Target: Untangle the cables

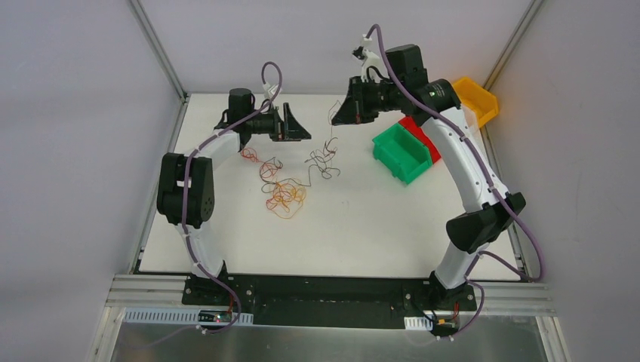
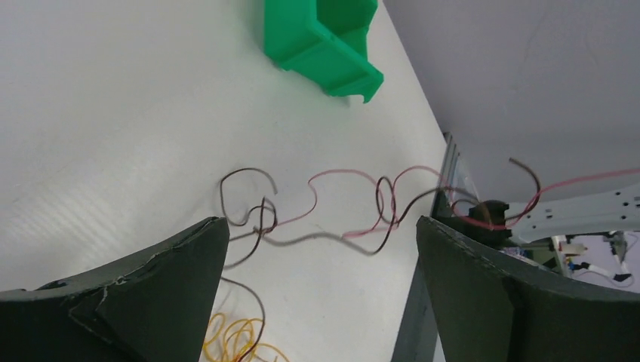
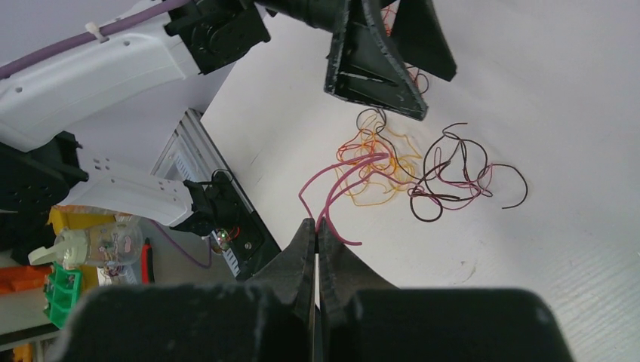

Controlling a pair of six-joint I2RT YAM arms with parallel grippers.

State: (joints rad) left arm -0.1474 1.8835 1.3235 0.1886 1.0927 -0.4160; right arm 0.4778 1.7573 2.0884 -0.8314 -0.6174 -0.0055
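Left of the green bin (image 1: 400, 153) the cables (image 1: 283, 196) lie mostly tangled in clumps, while the closed right gripper (image 3: 316, 226) pinches one red wire (image 3: 343, 167) and the left gripper (image 2: 323, 222) stands wide open, empty.

the cables (image 1: 284, 196) are mostly spread on the surface (image 1: 362, 226) left of the frame's centre; the bins (image 1: 400, 154) are set together right of them, toward the upper right.
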